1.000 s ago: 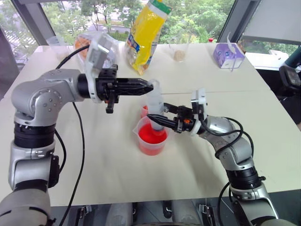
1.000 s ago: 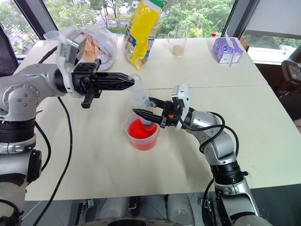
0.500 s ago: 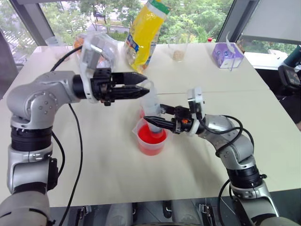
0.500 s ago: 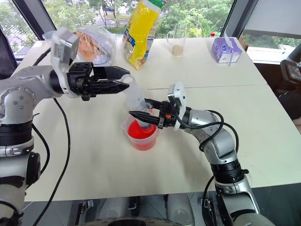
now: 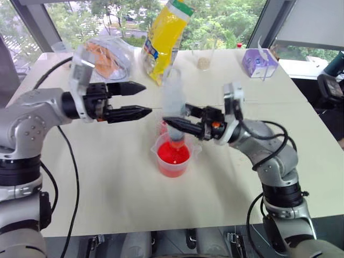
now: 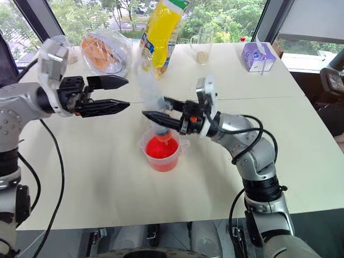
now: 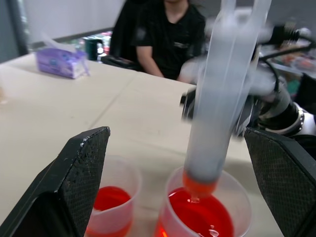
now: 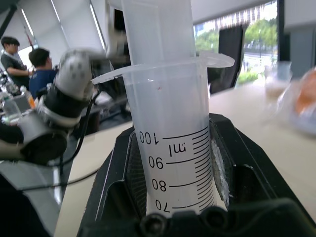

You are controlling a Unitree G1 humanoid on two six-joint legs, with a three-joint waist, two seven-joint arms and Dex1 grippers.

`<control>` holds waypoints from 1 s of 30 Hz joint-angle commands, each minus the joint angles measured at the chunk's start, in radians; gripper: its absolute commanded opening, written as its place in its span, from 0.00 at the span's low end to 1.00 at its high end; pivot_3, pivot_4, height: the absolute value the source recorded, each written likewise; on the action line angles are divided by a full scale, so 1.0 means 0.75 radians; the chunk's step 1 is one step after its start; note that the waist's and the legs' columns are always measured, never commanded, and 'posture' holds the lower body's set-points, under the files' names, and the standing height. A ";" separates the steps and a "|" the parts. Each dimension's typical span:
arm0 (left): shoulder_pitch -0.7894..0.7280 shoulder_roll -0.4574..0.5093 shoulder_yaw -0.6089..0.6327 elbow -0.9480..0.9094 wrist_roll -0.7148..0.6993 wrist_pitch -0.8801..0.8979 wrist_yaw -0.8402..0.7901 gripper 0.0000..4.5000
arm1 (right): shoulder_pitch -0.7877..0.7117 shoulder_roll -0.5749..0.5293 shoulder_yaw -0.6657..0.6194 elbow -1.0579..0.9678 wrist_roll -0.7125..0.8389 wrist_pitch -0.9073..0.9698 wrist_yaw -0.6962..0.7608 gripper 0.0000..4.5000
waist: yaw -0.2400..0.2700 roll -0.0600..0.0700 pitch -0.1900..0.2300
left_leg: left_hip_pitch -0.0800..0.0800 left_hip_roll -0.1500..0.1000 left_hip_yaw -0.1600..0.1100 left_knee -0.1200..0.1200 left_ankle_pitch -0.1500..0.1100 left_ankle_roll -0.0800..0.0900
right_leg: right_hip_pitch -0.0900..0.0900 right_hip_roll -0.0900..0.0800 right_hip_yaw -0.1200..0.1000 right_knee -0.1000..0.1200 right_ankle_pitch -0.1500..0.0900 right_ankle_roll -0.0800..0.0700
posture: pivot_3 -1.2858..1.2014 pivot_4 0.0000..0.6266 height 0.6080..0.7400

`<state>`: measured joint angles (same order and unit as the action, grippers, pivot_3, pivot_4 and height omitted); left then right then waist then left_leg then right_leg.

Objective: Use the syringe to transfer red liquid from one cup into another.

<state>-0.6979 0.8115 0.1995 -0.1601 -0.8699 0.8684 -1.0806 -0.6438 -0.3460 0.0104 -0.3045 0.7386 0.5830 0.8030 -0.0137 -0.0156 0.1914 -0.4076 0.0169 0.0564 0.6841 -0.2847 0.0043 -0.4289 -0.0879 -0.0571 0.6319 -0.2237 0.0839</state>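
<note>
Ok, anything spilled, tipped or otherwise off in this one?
Nothing stands out. No red shows on the table; the beaker and small cup stand upright. The right gripper holds the syringe upright over the beaker; the left gripper is open, apart.

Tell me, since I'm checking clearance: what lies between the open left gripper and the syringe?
Nothing: in the left eye view only bare table shows between the left gripper and the syringe.

My left gripper (image 5: 141,99) sits left of centre in the head view, its 2 fingers spread wide and pointing level toward the right, gripping nothing. My right gripper (image 5: 172,121), at centre frame, is clamped tight, forearm angling in from the right.
</note>
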 commanded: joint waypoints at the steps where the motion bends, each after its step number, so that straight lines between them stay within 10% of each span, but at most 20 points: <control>1: 0.002 0.021 0.072 -0.024 -0.033 0.000 0.034 0.99 | -0.163 0.029 -0.093 0.112 0.076 0.004 -0.025 0.31 | 0.001 0.000 0.000 | 0.000 0.000 0.000 0.000 0.000 0.000 | 0.000 0.000 0.000 0.000 0.000 0.000 | 0.52 0.24 1.00; 12: -0.029 0.013 0.110 -0.026 -0.042 -0.032 0.124 0.99 | -0.389 0.153 -0.051 0.751 -0.202 -0.391 0.145 0.31 | -0.001 0.000 0.000 | -0.001 0.000 0.001 -0.001 0.000 0.000 | 0.000 0.000 0.000 0.000 0.000 0.000 | 0.52 0.24 1.00; 30: -0.458 -0.308 -0.137 0.275 0.201 -0.221 0.226 0.99 | -0.251 0.210 -0.010 0.730 -0.318 -0.468 0.150 0.31 | -0.005 0.001 0.000 | -0.001 -0.001 0.002 -0.001 0.001 -0.001 | -0.001 0.000 0.000 0.000 0.000 0.000 | 0.52 0.24 1.00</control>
<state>-1.0118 0.5745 0.0872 0.0488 -0.7338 0.7280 -0.9021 -0.8227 -0.1938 0.0132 0.2950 0.4952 0.2549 0.9161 -0.0176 -0.0152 0.1916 -0.4081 0.0160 0.0581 0.6835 -0.2841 0.0033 -0.4296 -0.0877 -0.0570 0.6319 -0.2235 0.0839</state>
